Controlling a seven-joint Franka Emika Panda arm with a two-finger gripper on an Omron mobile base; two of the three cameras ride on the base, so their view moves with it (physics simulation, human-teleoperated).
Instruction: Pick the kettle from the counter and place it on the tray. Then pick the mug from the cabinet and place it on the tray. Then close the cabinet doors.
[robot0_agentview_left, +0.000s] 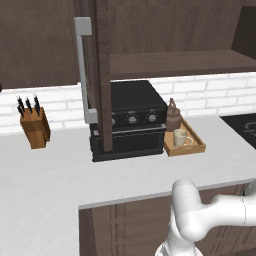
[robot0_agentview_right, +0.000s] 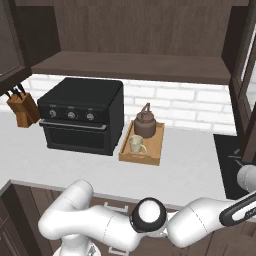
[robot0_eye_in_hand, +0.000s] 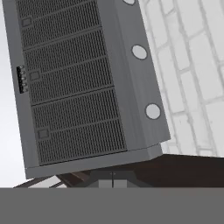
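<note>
The brown kettle (robot0_agentview_left: 173, 116) (robot0_agentview_right: 144, 124) and the cream mug (robot0_agentview_left: 181, 137) (robot0_agentview_right: 136, 144) both stand on the wooden tray (robot0_agentview_left: 196, 148) (robot0_agentview_right: 152, 156), kettle behind, mug in front. The tray rests on the white counter (robot0_agentview_left: 55, 175) (robot0_agentview_right: 190, 170), right of the black oven. Above it the cabinet (robot0_agentview_left: 180, 62) (robot0_agentview_right: 135, 67) is open. Its left door (robot0_agentview_left: 102, 75) (robot0_agentview_right: 9, 40) swings out over the oven, and its right door (robot0_agentview_right: 247, 70) stands open at the right edge. In the hand view my gripper (robot0_eye_in_hand: 112, 180) is shut on nothing, tips against a dark brown surface. My arm stretches off to the right.
A black countertop oven (robot0_agentview_left: 132, 120) (robot0_agentview_right: 82, 115) sits left of the tray. A knife block (robot0_agentview_left: 35, 127) (robot0_agentview_right: 22, 107) stands far left. A black stovetop (robot0_agentview_right: 235, 160) lies at the right. The hand view looks at a grey range hood (robot0_eye_in_hand: 78, 87) with mesh filters, and the white brick wall (robot0_eye_in_hand: 192, 65).
</note>
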